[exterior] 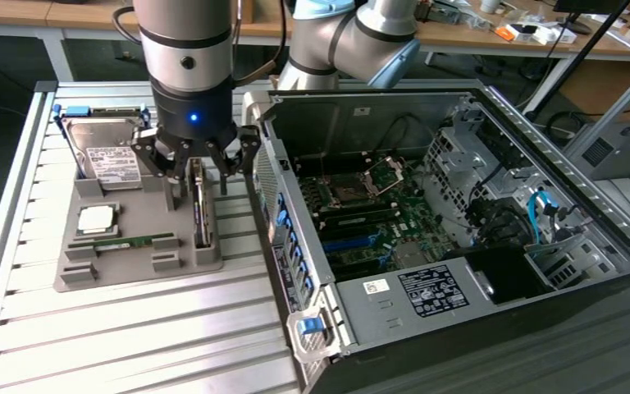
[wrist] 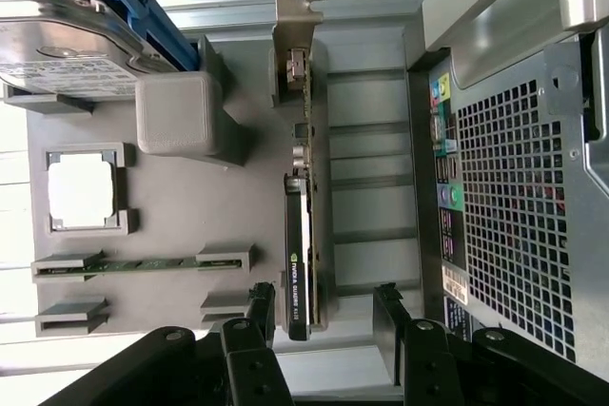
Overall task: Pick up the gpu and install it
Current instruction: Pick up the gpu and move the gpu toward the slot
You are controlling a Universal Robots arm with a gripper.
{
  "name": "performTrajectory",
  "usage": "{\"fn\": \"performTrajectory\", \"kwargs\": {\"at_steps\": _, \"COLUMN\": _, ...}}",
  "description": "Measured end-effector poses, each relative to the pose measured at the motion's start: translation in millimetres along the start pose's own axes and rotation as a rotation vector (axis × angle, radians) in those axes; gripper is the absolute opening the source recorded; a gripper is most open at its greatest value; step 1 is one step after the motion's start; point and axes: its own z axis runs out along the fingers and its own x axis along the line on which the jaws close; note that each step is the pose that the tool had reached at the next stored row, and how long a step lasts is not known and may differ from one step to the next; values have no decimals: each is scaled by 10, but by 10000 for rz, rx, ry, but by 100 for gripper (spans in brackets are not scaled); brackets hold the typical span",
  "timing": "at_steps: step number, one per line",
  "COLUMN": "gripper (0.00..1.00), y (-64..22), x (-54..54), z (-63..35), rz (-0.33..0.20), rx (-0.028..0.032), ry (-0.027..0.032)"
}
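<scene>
pincer (exterior: 197,168): spread wide, hovering over gpu (wrist: 300,244)
gpu: on edge in tray (wrist: 238,197)
nearby: drive (exterior: 107,152) one side, case (wrist: 514,168) the other

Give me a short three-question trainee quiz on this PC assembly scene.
1. True or false: the end effector is shut on the gpu.
2. In the gray tray, the gpu is: A lying flat; B standing on edge; C hanging in the air.
3. Name the white-labelled boxy part standing in the tray.
Key: 1 false, it is open, with a finger on either side of the gpu; 2 B; 3 the hard drive.
</scene>
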Motion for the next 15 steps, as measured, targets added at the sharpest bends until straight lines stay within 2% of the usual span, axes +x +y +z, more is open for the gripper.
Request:
{"fn": "performTrajectory", "kwargs": {"at_steps": 9, "gripper": 54, "y": 0, "x": -1, "z": 75, "rz": 0, "rx": 1, "ry": 3}}
{"fn": "performTrajectory", "kwargs": {"at_steps": 15, "gripper": 54, "y": 93, "x": 7, "z": 124, "rz": 1, "rx": 1, "ry": 1}}
